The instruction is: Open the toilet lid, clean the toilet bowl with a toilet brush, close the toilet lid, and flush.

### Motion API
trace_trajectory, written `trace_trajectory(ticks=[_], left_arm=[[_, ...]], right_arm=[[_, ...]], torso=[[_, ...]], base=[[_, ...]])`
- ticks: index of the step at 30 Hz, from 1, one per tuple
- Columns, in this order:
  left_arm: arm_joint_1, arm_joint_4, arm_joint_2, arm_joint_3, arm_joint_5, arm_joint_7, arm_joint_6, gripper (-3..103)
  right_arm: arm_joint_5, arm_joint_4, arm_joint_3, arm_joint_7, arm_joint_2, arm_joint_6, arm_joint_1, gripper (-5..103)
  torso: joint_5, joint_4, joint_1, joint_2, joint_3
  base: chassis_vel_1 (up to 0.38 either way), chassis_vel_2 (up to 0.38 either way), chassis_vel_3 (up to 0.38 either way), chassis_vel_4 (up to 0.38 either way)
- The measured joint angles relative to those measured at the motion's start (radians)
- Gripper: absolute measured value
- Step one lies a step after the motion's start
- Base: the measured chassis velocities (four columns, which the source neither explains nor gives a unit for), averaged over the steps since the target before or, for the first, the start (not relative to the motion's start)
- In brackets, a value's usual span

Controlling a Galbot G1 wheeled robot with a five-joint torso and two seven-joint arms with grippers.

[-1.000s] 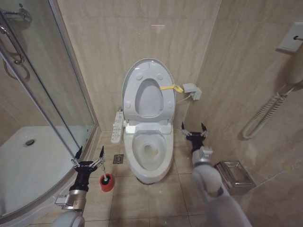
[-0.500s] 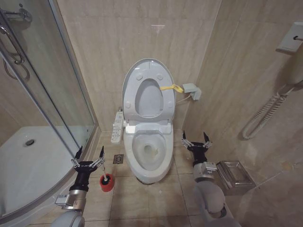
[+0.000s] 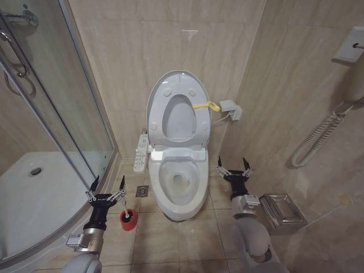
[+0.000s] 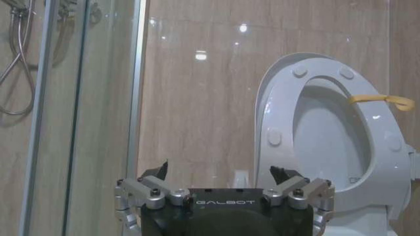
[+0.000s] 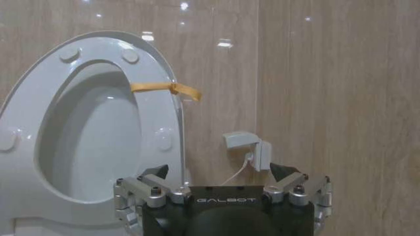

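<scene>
Against the wall the toilet lid (image 3: pixel 177 108) stands raised; left hand (image 3: pixel 106 190) spread empty above the toilet brush (image 3: pixel 128 218), right hand (image 3: pixel 234 168) spread empty beside the toilet bowl (image 3: pixel 179 179)

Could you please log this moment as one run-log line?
toilet lid: up | toilet brush: in holder | left gripper: open | right gripper: open

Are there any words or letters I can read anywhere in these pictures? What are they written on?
"GALBOT" on the black body of the left gripper.
"GALBOT" on the black body of the right gripper.
The side control panel by the toilet has markings too small to read.
</scene>
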Motion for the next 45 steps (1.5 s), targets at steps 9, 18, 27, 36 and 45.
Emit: trace_trajectory(ticks=[9,18,27,36,45], left_arm=[[0.000,0.000,0.000,0.000,0.000,0.000,0.000,100],[0.000,0.000,0.000,0.000,0.000,0.000,0.000,100],[0.000,0.000,0.000,0.000,0.000,0.000,0.000,100],[0.000,0.000,0.000,0.000,0.000,0.000,0.000,100],[0.000,0.000,0.000,0.000,0.000,0.000,0.000,100]], right_arm=[[-0.013,0.014,-0.013,-0.001,0.014,-0.003,-0.021,100],[-0.013,0.015,-0.013,0.000,0.014,-0.005,-0.021,100],[-0.013,0.015,-0.013,0.000,0.014,-0.005,-0.021,100],[-0.013,0.015,-0.013,0.001,0.014,-0.006,-0.020,100],[-0.012,0.015,-0.013,0.001,0.014,-0.006,-0.020,100]], torso=[[0.0000,-0.0001,0.000,0.000,0.000],[0.0000,0.0000,0.000,0.000,0.000],[0.0000,0.0000,0.000,0.000,0.000],[0.0000,0.0000,0.000,0.000,0.000],[0.0000,0.0000,0.000,0.000,0.000]], base=[[0.000,0.000,0.000,0.000],[0.000,0.000,0.000,0.000],[0.000,0.000,0.000,0.000],[0.000,0.000,0.000,0.000],[0.000,0.000,0.000,0.000]])
